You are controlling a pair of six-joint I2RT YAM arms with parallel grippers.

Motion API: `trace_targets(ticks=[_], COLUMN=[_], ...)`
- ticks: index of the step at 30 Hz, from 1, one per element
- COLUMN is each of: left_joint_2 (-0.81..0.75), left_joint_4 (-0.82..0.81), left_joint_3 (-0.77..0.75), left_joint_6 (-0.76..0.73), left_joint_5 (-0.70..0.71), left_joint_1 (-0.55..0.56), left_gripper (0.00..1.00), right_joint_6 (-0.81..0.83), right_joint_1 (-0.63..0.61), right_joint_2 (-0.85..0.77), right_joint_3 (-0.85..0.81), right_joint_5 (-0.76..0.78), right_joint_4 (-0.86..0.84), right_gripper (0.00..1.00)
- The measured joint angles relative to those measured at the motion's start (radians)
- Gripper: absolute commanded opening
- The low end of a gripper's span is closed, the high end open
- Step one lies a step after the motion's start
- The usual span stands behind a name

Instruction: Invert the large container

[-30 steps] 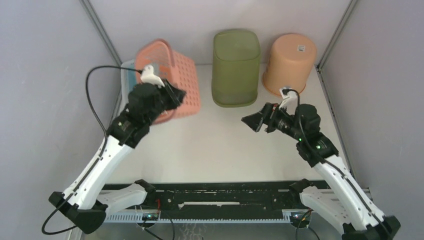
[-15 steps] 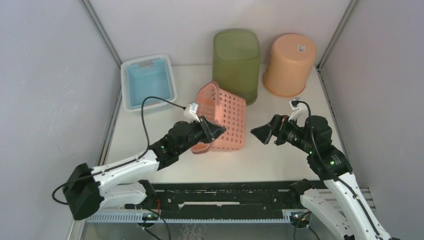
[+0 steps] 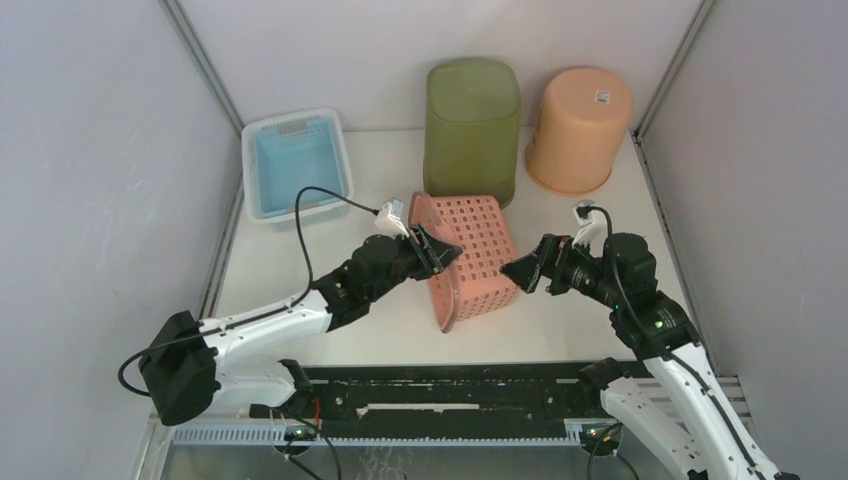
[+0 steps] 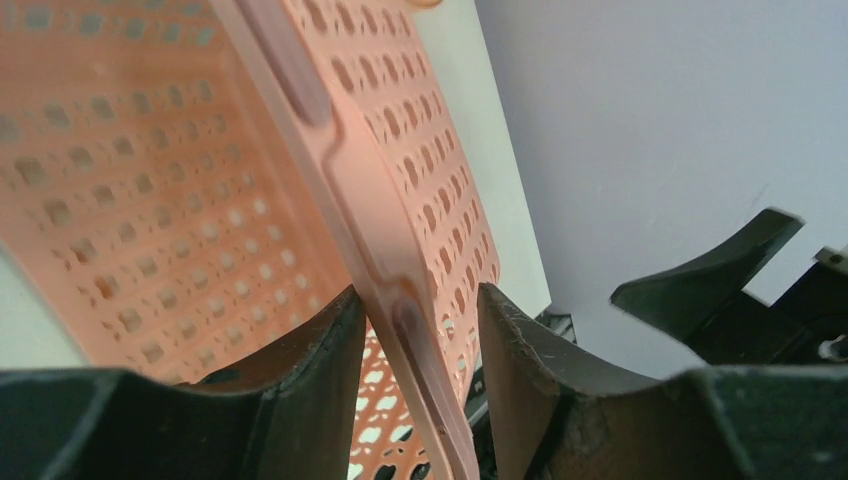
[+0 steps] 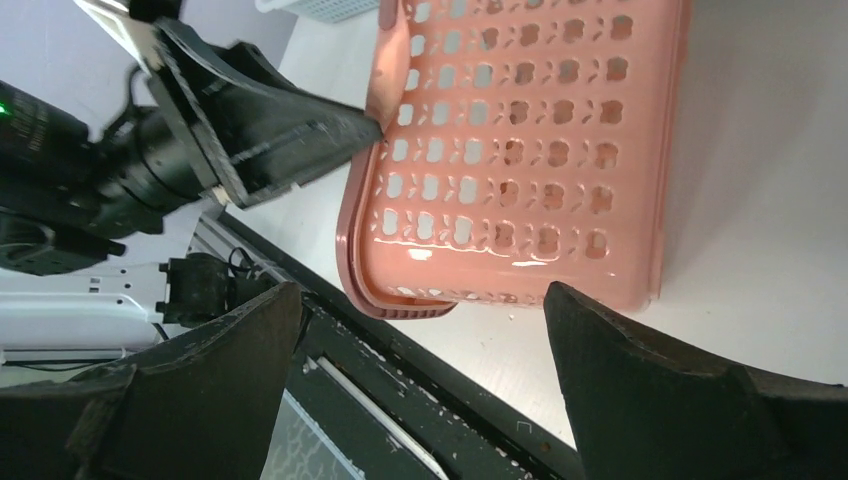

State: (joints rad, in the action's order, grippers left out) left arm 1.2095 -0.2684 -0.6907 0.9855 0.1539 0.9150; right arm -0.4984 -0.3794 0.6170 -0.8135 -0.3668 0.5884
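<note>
Pink basket (image 3: 478, 255) lies on its side mid-tabletop (image 3: 380, 170), toward the near edge. Mouth faces left, base faces right.

Left jaws straddle its rim (image 4: 340, 190), partly open. One finger (image 4: 320, 380) is close against the rim, the other stands off with a clear gap.

Right jaws are spread wide, holding nothing, just beside the basket's base end.

Basket: glossy plastic, rectangular, walls pierced by rows of small holes, rolled lip.

Far left corner: shallow pale-blue tray (image 3: 298, 165), white rim.

Far edge: squarish olive-green bin (image 3: 472, 130) and round peach bucket (image 3: 580, 125), both bottom-up, smooth plastic.
</note>
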Motion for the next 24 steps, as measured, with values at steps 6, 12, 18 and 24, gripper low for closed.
trace_targets(ticks=[6, 12, 18, 24], left_joint_2=[0.032, 0.108, 0.166, 0.252], left_joint_4=[0.037, 0.009, 0.004, 0.010], left_joint_3=[-0.063, -0.072, -0.123, -0.181], left_joint_6=[-0.015, 0.000, 0.013, 0.047], left_joint_5=[-0.019, -0.053, -0.060, -0.072], left_joint_1=[-0.050, -0.059, -0.060, -0.060], left_gripper=[0.49, 0.51, 0.51, 0.47], right_joint_6=[0.000, 0.007, 0.020, 0.028], right_joint_1=[0.000, 0.008, 0.018, 0.037], right_joint_2=[0.015, 0.013, 0.002, 0.001], right_joint_3=[0.030, 0.035, 0.071, 0.078], right_joint_5=[-0.003, -0.008, -0.015, -0.034], right_joint_4=[-0.010, -0.012, -0.015, -0.015], right_gripper=[0.99, 0.99, 1.00, 1.00])
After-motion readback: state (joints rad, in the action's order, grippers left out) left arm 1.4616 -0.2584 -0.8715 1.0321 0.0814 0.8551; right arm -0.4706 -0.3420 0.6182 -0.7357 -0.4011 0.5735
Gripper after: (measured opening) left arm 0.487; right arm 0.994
